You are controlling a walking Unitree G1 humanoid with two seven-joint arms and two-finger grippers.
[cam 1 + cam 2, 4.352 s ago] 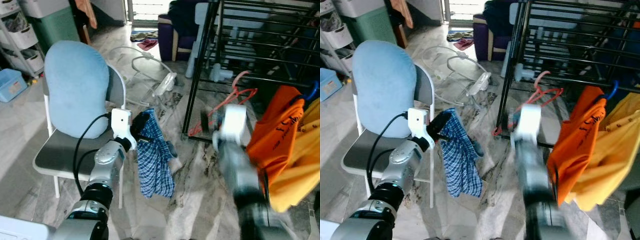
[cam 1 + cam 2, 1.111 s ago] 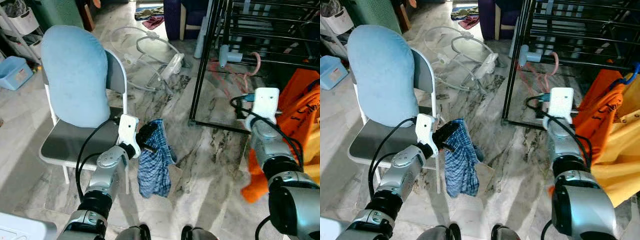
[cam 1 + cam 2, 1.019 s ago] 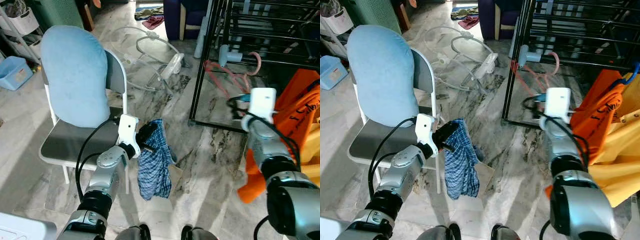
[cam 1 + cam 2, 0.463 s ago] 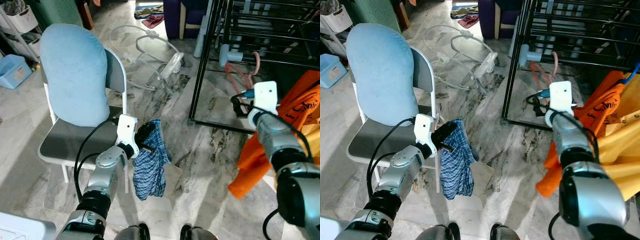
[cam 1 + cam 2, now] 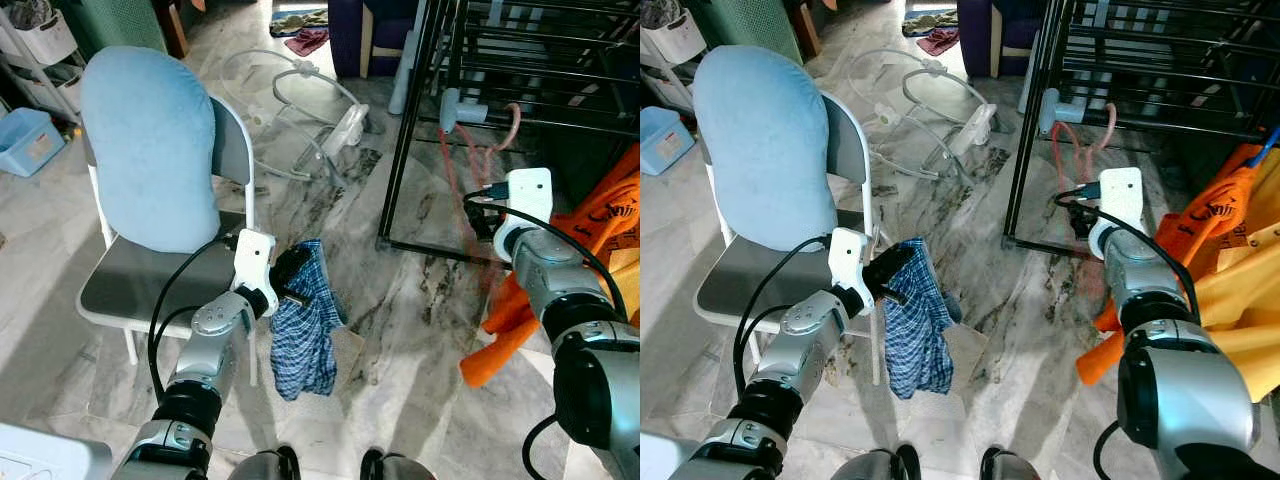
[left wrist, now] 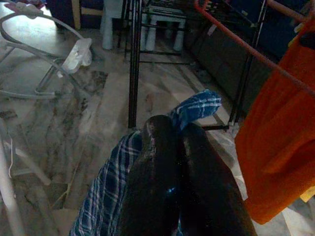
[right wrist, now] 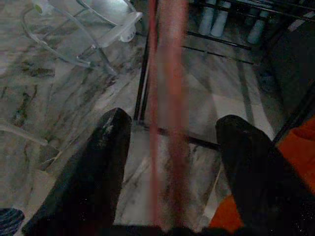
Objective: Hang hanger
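Observation:
A pink-red hanger [image 5: 472, 150] hangs by its hook from a rail of the black drying rack [image 5: 403, 130]; it is blurred. My right gripper [image 5: 488, 218] sits just below and in front of it. In the right wrist view that gripper [image 7: 174, 118] is open, and the blurred hanger [image 7: 167, 73] runs between the spread fingers [image 7: 106, 147] without being pinched. My left gripper [image 5: 290, 275] is low beside the chair, shut on a blue plaid garment [image 5: 300, 340] that dangles toward the floor.
An orange shirt [image 5: 600, 225] and a yellow garment [image 5: 1240, 310] hang at the right, touching my right arm. A white chair with a blue cushion [image 5: 150, 150] stands to the left. A white wire frame [image 5: 300, 90] lies on the marble floor behind.
The hanger has swung from slanted to nearly upright on the rail. My right gripper has shifted noticeably, and the orange shirt has swung out. The left gripper has moved down a little.

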